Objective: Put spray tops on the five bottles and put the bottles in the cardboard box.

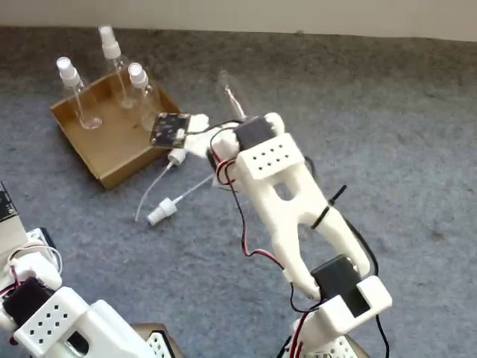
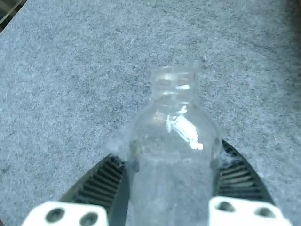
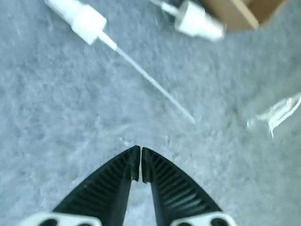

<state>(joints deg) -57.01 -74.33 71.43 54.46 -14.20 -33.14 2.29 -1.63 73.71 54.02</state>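
Left hand (image 2: 170,157): pinching a clear bottle (image 2: 173,127) by its body, over the desk (image 1: 387,134) near its near-left corner.
Cardboard box (image 1: 127,168): toward the far-left corner, with three topped bottles (image 1: 74,93) (image 1: 115,67) (image 1: 141,89) standing inside.
Spray tops: two lie loose just off the box's right side, one (image 1: 177,156) beside its wall and one (image 1: 162,210) nearer the front, thin tubes trailing.
Right hand (image 3: 140,153): fingers pressed together on nothing, near the tops.
Fifth bottle (image 1: 231,93): on its side toward the far edge.
Handling: bottles likely light, stiff and slippery, so grip mid-body. Take tops by the collar, since the tubes look bendy.
Views: the left wrist view reveals the held bottle's bare neck. The high view gives the layout.
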